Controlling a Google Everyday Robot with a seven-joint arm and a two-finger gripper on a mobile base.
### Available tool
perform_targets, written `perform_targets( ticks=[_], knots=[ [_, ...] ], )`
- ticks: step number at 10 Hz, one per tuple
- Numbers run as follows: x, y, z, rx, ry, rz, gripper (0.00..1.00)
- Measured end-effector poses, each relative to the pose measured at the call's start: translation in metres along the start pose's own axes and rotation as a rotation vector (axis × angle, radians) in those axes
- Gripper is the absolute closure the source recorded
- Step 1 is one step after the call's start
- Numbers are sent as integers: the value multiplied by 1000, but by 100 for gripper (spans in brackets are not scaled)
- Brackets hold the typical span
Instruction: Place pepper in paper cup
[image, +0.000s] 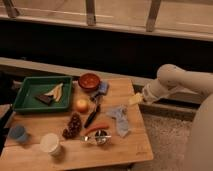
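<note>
The pepper (96, 128) lies flat on the wooden table (122, 150), near the front edge and a little right of the middle, with a dark grape bunch (73, 125) just to its left and a small shiny metal piece (100, 137) right in front of it. The paper cup (50, 143) stands upright at the near left, well apart from the pepper, its mouth open; a smaller blue cup (19, 133) stands further left. The robot's hand (138, 98) hangs at the table's right edge on the end of the pale arm, well away from both pepper and cup (whether it is wide or narrow I cannot tell). A crumpled blue-grey cloth (120, 119) lies between the hand and the pepper. Further back are a round yellow-orange fruit (81, 105), a red-brown bowl (89, 81) and, far left, a green tray (22, 105) with a few scraps in it
</note>
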Motion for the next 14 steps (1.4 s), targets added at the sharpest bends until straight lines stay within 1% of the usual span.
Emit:
perform_targets(
  ticks=[11,12,13,14],
  knots=[
    [-1,0,-1,2,0,-5,25],
    [-4,1,0,6,4,-29,25],
    [-10,8,3,5,11,-59,25],
    [-21,21,9,2,18,-99,25]
  ],
)
